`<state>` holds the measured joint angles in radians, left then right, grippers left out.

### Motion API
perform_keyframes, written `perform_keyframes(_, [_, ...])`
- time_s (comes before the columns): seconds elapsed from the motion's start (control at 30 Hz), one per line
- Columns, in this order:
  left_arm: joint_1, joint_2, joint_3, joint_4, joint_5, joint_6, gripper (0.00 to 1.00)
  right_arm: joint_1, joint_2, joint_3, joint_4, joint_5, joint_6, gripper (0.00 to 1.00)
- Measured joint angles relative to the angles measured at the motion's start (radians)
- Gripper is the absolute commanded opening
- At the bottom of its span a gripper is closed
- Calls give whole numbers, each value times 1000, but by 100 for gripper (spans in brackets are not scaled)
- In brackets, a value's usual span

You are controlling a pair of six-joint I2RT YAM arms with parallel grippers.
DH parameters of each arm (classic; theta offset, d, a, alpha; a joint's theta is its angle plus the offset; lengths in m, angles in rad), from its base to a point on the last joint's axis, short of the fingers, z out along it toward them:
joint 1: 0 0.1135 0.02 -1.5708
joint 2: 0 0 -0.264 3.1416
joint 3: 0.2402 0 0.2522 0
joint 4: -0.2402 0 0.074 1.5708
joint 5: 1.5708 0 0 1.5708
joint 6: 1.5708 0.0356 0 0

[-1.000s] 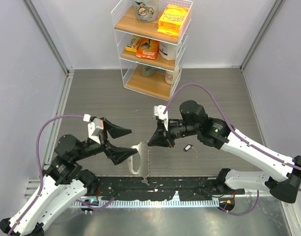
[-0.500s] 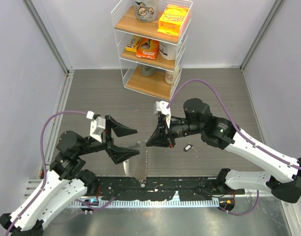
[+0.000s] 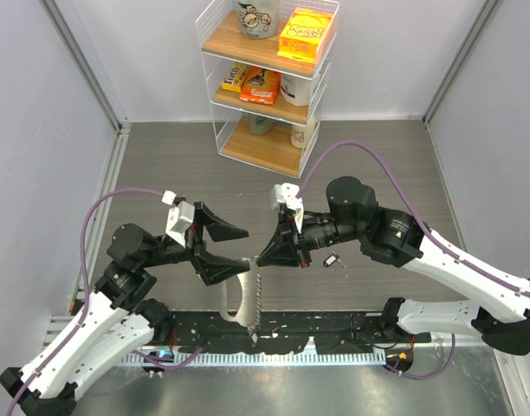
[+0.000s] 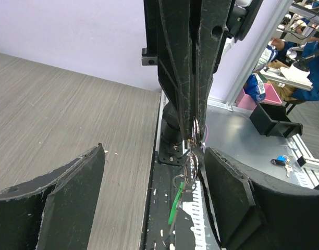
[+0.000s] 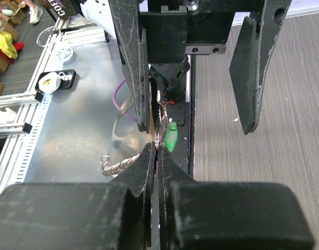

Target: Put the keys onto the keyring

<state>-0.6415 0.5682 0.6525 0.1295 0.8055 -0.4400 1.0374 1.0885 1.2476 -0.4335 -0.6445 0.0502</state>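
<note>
the keyring, a twisted metal chain with a flat green tag, hangs from the right gripper, which is clenched on its top. the left gripper is spread wide, with black wedge fingers either side of the chain, grasping nothing. one small key lies on the grained table.

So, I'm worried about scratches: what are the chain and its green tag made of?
Chain: looks like metal, silvery-grey, with links that glint in the light. Green tag: probably plastic, with a flat bright colour and a dull sheen; too small to be sure.
</note>
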Motion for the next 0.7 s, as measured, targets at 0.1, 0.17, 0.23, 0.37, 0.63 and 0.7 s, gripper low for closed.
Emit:
perform_keyframes(0.1, [0,10,0,9,13,-3,71,8,0,12,-10,12,-4,5])
perform_keyframes(0.17, [0,15,0,16,26,-7,65,11,0,18,-14,26,-10,5])
perform_keyframes(0.23, [-1,21,0,24,37,-13,56,15,0,22,-16,39,-15,5])
perform_keyframes(0.37, [-1,26,0,44,64,-32,39,24,0,24,-17,64,-24,5])
perform_keyframes(0.63, [-3,48,0,100,126,-64,36,41,0,40,-27,94,-41,5])
perform_keyframes(0.7, [-3,54,0,112,136,-76,39,44,0,43,-30,97,-43,5])
